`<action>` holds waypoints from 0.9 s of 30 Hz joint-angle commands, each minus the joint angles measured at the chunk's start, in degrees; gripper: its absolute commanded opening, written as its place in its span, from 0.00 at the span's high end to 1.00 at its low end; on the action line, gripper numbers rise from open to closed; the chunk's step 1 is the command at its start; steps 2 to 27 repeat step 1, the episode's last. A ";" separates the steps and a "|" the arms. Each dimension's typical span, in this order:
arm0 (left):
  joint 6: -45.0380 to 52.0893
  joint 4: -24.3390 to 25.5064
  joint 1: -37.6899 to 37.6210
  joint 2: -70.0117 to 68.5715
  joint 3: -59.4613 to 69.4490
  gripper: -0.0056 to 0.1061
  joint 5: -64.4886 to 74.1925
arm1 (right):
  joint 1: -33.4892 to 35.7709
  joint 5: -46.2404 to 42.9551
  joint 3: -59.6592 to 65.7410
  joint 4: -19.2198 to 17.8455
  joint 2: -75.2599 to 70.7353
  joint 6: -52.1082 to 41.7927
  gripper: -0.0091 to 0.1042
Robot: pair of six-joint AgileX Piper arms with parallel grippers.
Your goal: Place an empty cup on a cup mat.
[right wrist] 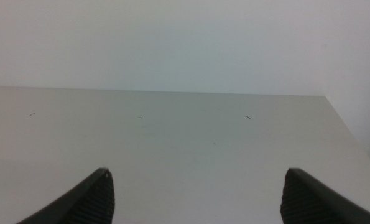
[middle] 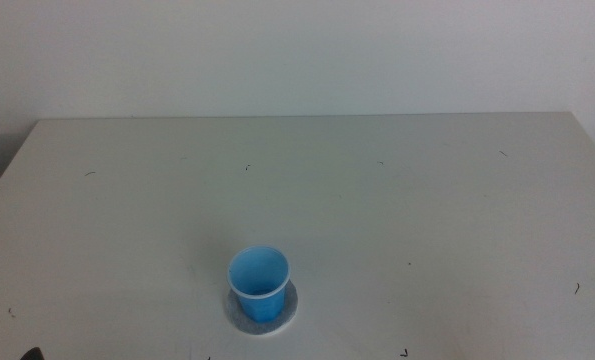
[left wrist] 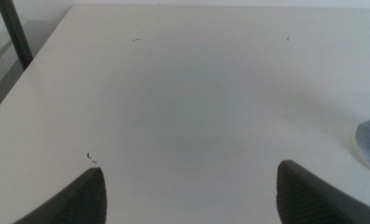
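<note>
The cup (middle: 258, 283) stands upright on the mat (middle: 289, 312), near the front edge of the table (middle: 397, 200) and a little left of centre. It is roughly centred on the mat, whose grey rim shows around its base on the near and right sides. The inside looks blue and empty. Nothing touches it.

The left gripper (left wrist: 191, 193) is spread wide, its jaws holding nothing, over bare table to the left of the mat; in its wrist view only an edge of the mat (left wrist: 366, 144) and a sliver of blue show at the side. The right gripper (right wrist: 197, 196) is likewise wide apart and empty, facing open table and the back wall, with neither cup nor mat in its view. In the middle view neither arm shows clearly.

By the look of it the placing is done: the cup rests on the mat and is released. What remains, I judge, is only for the arms to keep clear, the left especially, since it is nearer and a sideways sweep could knock the light cup off.
</note>
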 commanded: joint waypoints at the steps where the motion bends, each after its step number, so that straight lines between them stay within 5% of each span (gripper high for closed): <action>1: -0.62 0.02 0.06 -0.73 -0.34 0.01 -3.88 | -0.36 -4.02 -0.36 -0.83 -1.57 -0.31 0.19; 27: -0.62 0.02 0.06 -0.73 -0.34 0.01 -3.88 | -0.36 -4.02 -0.36 -0.83 -1.57 -0.31 0.19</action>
